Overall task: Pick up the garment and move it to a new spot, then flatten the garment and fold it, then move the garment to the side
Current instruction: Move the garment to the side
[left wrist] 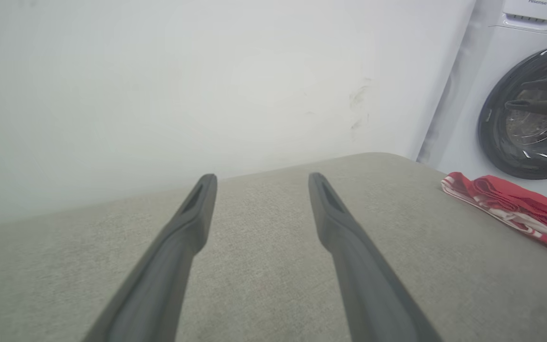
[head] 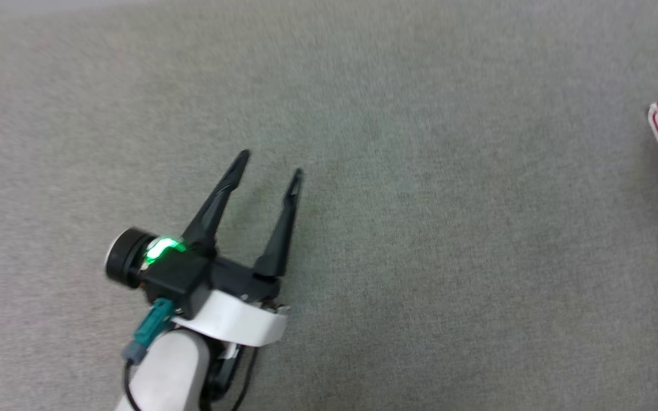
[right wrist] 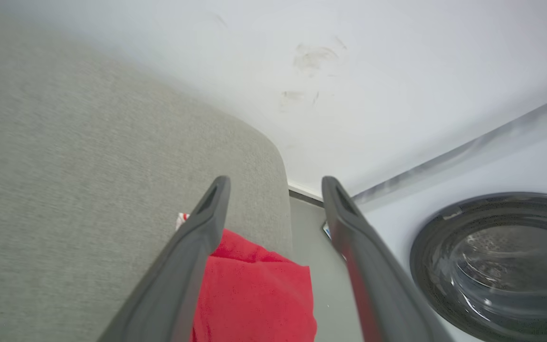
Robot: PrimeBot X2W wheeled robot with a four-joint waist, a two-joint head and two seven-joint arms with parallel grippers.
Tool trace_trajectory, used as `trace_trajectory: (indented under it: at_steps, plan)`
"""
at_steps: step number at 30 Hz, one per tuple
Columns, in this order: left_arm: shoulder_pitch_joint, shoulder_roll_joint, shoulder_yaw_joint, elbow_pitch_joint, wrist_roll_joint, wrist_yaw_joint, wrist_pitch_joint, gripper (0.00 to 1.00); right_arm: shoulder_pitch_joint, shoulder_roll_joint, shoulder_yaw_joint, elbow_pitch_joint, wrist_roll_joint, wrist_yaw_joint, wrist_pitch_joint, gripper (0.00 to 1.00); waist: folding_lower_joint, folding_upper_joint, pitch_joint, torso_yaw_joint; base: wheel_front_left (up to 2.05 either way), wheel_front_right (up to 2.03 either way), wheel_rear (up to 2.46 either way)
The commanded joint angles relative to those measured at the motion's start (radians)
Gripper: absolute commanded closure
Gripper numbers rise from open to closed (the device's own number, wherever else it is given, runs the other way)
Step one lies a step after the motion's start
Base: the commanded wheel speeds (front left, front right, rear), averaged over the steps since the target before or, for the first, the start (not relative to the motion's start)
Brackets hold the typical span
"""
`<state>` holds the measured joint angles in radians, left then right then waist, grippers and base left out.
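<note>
- At the right edge of the cushion (head: 420, 171), our right gripper (right wrist: 276, 181) hangs wide-jawed and empty over the folded garment (right wrist: 254, 294), seemingly set aside.
- Our left gripper (head: 271, 162), equally wide, idles clear.

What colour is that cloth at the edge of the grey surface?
The garment is red with red-and-white striped trim, clearest in the left wrist view.

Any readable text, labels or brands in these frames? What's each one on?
"Hisense": on the top panel of the washer, left wrist view; small but legible.
Garment: no lettering visible on the bunched red-and-white cloth.
Nothing else to read.
</note>
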<state>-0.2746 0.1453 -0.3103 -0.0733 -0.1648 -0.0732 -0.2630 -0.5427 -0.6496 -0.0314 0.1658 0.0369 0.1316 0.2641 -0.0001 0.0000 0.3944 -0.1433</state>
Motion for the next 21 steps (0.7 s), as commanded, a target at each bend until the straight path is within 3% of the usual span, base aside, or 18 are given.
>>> trace_trajectory:
  at_steps: [1,11,16,21]
  plan:
    - [0.019,-0.003,0.012,0.004,-0.005,0.007,-0.002,0.0,0.019,0.022,0.004,-0.023,0.013,-0.002,-0.008,0.0,0.0001,0.0,-0.082,0.027,0.0,0.0,0.0]
    - [0.154,-0.033,0.156,0.031,0.002,0.021,-0.002,0.0,0.226,0.282,0.01,-0.256,0.104,-0.002,-0.119,0.0,0.0001,0.0,-0.245,0.096,0.0,0.0,0.0]
    - [0.213,-0.05,0.181,0.048,0.013,0.015,-0.002,0.0,0.356,0.402,0.031,-0.27,0.139,-0.002,-0.213,0.0,0.0001,0.0,-0.291,0.119,0.0,0.0,0.0]
    - [0.256,-0.066,0.208,0.081,0.015,0.014,-0.002,0.0,0.438,0.473,0.037,-0.214,0.162,-0.002,-0.331,0.0,0.0001,0.0,-0.319,0.138,0.0,0.0,0.0]
